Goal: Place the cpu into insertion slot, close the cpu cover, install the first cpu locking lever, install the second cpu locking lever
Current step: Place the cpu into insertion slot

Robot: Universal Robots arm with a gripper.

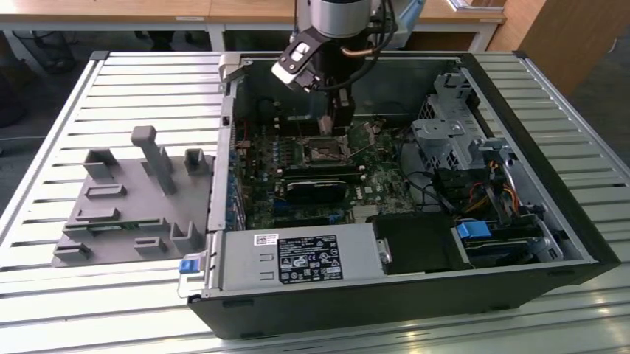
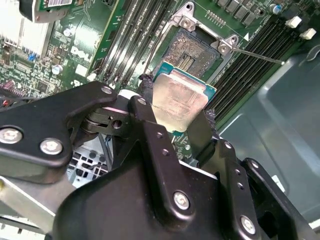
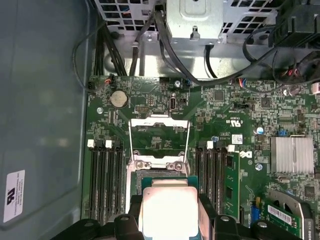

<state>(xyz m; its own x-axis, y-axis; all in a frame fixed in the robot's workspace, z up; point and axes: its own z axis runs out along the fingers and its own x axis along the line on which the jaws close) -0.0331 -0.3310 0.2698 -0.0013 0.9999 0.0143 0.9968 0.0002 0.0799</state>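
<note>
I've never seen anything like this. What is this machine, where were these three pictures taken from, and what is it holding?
It is a robot arm with a two-fingered gripper, reaching into an open computer case that lies on a slatted table. The exterior view comes from a camera off the arm that sees the whole scene; a grey fixture lies at its left. Both wrist views come from cameras riding on the arm. They show the gripper shut on the cpu, a flat silver chip, held near the socket on the green motherboard, not yet in it. The cover stands open.
</note>
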